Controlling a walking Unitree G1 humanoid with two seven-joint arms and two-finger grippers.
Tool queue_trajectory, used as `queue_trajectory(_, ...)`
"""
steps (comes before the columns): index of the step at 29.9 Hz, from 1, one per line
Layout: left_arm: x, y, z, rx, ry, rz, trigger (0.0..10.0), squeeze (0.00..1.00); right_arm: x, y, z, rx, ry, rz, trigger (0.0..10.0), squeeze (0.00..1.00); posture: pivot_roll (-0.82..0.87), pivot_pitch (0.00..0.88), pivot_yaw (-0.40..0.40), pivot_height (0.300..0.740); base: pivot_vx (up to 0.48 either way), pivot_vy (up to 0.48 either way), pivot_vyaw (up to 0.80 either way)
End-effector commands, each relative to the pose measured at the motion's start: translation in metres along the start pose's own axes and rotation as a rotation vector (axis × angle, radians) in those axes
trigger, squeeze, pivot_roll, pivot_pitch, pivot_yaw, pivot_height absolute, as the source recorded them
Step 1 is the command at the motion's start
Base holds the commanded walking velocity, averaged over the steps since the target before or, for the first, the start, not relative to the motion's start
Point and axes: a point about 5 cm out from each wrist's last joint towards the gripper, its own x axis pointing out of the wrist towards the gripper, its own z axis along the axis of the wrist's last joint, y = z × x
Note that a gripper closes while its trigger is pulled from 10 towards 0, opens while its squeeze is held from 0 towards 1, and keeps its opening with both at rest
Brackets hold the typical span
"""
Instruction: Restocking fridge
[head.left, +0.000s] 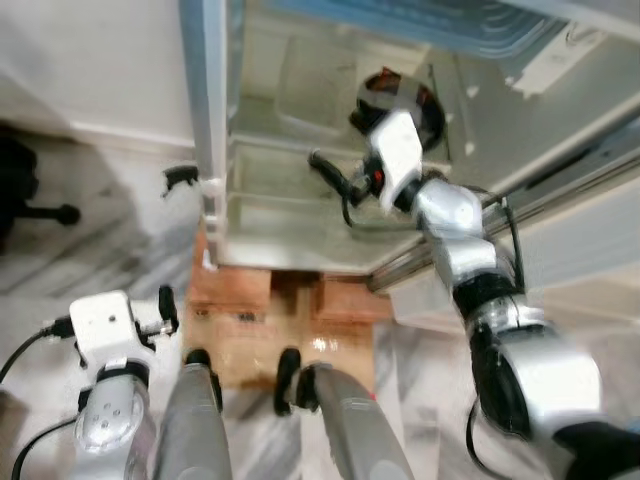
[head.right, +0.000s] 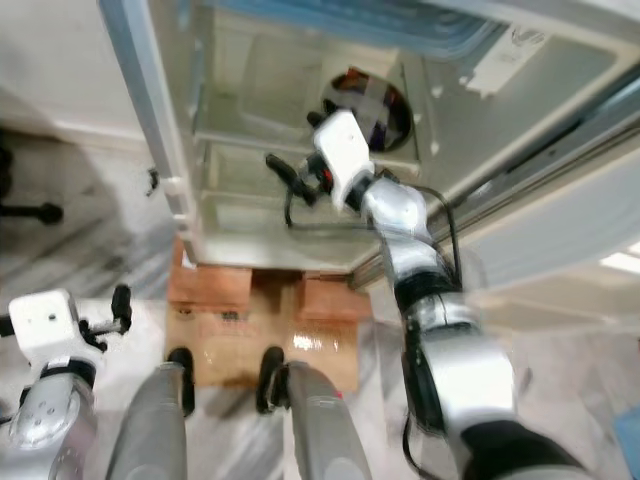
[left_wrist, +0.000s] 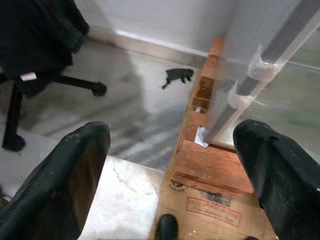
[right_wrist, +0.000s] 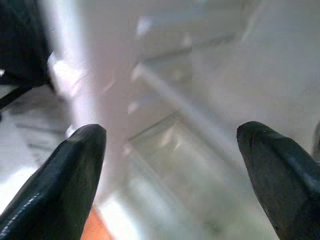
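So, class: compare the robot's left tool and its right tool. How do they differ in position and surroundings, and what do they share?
1. The right tool is raised and reaches into the open fridge; the left tool hangs low beside the robot's leg.
2. The right tool points at the fridge's pale shelves; the left tool points at the marble floor and the wooden blocks under the fridge.

Shared: both tools are open and hold nothing.

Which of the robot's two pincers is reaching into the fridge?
The right pincer, stretched forward with its fingers spread inside the open fridge, empty. The left pincer hangs low beside the robot's leg, over the floor, also open.
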Motion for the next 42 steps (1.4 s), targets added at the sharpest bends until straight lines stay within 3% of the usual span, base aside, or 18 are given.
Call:
queue_trajectory(1,-0.001,-0.005,-0.009,0.015,0.034,-0.031,10.0,0.0,-0.004,-0.003,0.002,0.004,-0.014,-0.023,10.0,0.0,0.18,0.19,-0.197,0.74,0.0,0.0,0.0)
queue_trajectory(5,0.007,-0.008,-0.003,0.024,0.006,-0.046,10.0,0.0,-0.01,0.003,-0.007,0.034,-0.005,-0.081,10.0,0.0,0.19,0.172,-0.195,0.74,0.0,0.0,0.0)
queue_trajectory(8,0.025,-0.008,0.016,0.033,-0.057,-0.066,10.0,0.0,-0.016,0.003,-0.018,0.164,0.015,-0.363,10.0,0.0,0.19,0.164,-0.151,0.74,0.0,0.0,0.0)
queue_trajectory(11,0.025,-0.008,0.016,0.033,-0.057,-0.066,10.0,0.0,-0.016,0.003,-0.018,0.164,0.015,-0.363,10.0,0.0,0.19,0.164,-0.151,0.74,0.0,0.0,0.0)
queue_trajectory(13,0.028,-0.008,0.02,0.036,-0.07,-0.074,10.0,0.0,-0.02,0.003,-0.019,0.189,0.014,-0.426,10.0,0.0,0.19,0.165,-0.139,0.74,0.0,0.0,0.0)
queue_trajectory(15,0.037,-0.017,0.027,0.062,-0.098,-0.136,10.0,0.0,-0.046,0.002,-0.027,0.283,0.039,-0.55,10.0,0.0,0.15,0.15,-0.124,0.74,0.0,0.0,0.0)
queue_trajectory(20,0.041,-0.028,0.025,0.055,-0.092,-0.179,10.0,0.0,-0.062,-0.003,-0.034,0.277,0.069,-0.614,10.0,0.0,0.13,0.158,-0.13,0.74,0.0,0.0,0.0)
queue_trajectory(27,0.041,-0.029,0.013,0.06,-0.053,-0.184,10.0,0.0,-0.07,-0.01,-0.043,0.231,0.224,-0.765,10.0,0.0,0.12,0.14,-0.133,0.74,-0.22,0.0,0.0)
queue_trajectory(28,0.041,-0.03,0.011,0.06,-0.047,-0.185,10.0,0.0,-0.063,-0.005,-0.041,0.356,0.187,-0.704,10.0,0.0,0.13,0.14,-0.135,0.74,-0.379,0.0,0.0)
queue_trajectory(32,0.038,-0.032,0.008,0.065,-0.043,-0.2,10.0,0.0,-0.06,-0.004,-0.039,0.319,0.181,-0.72,10.0,0.0,0.13,0.139,-0.139,0.74,-0.382,0.0,0.0)
queue_trajectory(37,0.036,-0.031,0.003,0.07,-0.033,-0.197,10.0,0.0,-0.06,0.003,-0.044,0.373,0.198,-0.692,10.0,0.0,0.13,0.126,-0.149,0.74,-0.382,0.0,0.0)
queue_trajectory(42,0.038,-0.03,0.003,0.077,-0.036,-0.198,10.0,0.0,-0.06,0.001,-0.045,0.39,0.19,-0.721,10.0,0.0,0.13,0.117,-0.152,0.74,-0.366,0.0,0.0)
